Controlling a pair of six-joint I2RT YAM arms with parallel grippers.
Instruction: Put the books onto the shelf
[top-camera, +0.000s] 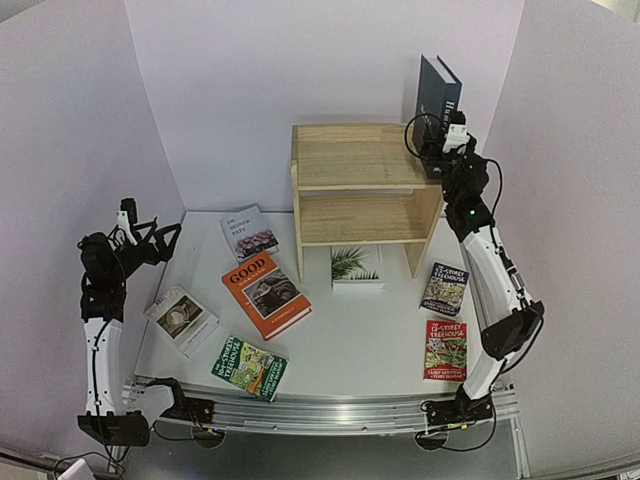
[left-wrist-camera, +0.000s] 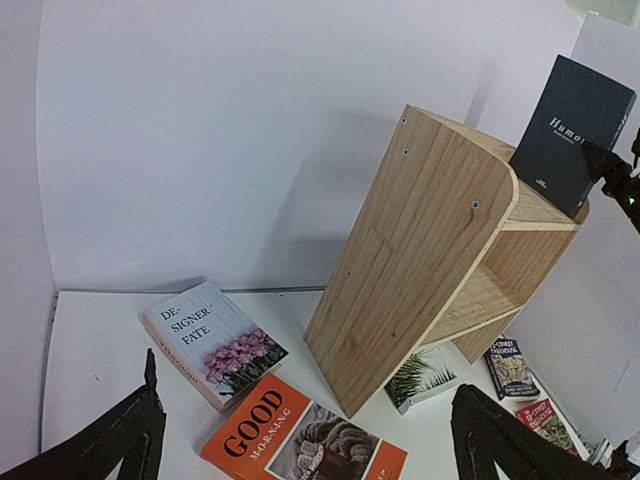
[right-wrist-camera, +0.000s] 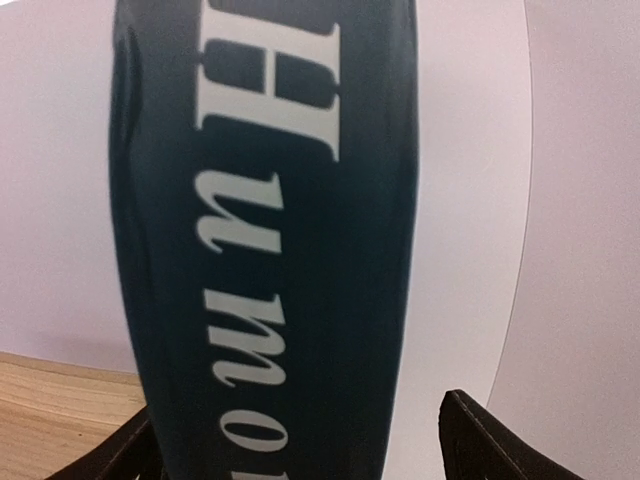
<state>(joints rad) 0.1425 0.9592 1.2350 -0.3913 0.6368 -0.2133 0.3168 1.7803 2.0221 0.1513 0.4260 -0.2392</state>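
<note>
My right pincer (top-camera: 430, 135) is spread, one finger clear of the standing Humor book (top-camera: 437, 90) on the shelf (top-camera: 350, 155) top (left pincer (top-camera: 152, 235) gapes wide, empty).

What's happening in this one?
The right gripper, jaws apart, is at the dark blue Humor book, which stands upright on the right end of the shelf top. The left gripper hangs open over the left of the table, holding nothing. The orange GOOD book and six others lie on the table.
</note>
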